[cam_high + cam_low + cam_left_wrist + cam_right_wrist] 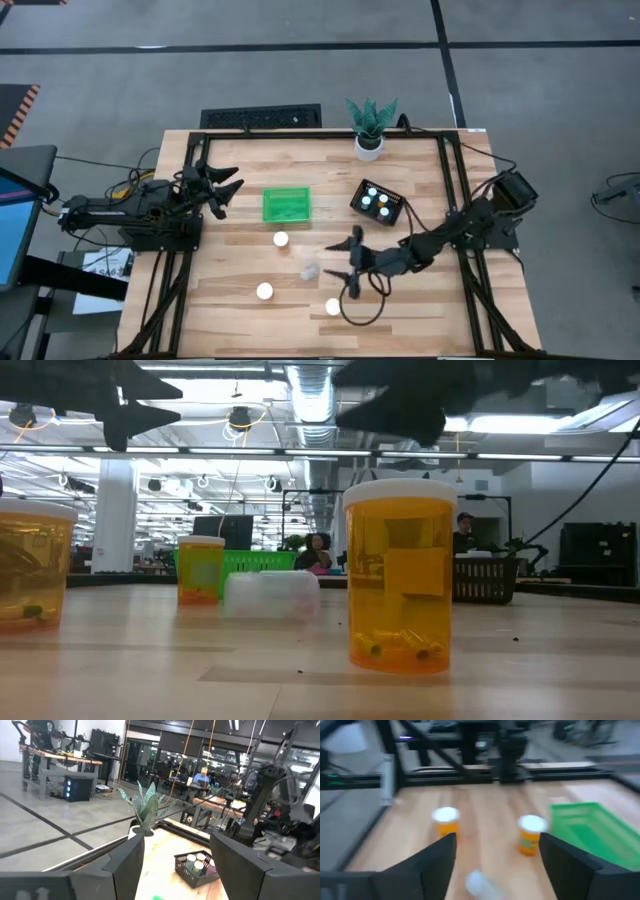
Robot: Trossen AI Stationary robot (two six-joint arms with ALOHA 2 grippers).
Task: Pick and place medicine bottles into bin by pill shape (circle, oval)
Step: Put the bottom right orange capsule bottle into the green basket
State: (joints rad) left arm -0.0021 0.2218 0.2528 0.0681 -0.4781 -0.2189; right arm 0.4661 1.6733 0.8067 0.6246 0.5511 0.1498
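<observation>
Three upright orange medicine bottles with white caps stand on the wooden table: one [281, 239] near the green bin [287, 205], one [264, 291] and one [333, 307] toward the near edge. A pale bottle [310, 270] lies on its side between them. More bottles [378, 200] stand in the black bin [392, 213]. My right gripper [343, 259] is open and empty, above the table just right of the lying bottle [480, 882]. My left gripper [228, 188] is open and empty, raised at the table's left, left of the green bin.
A white pot with a green plant [370, 125] stands at the far edge. A black frame [445, 150] borders the table. In the low view the nearest bottle [400, 575] holds small pills at its bottom. People sit in the room beyond.
</observation>
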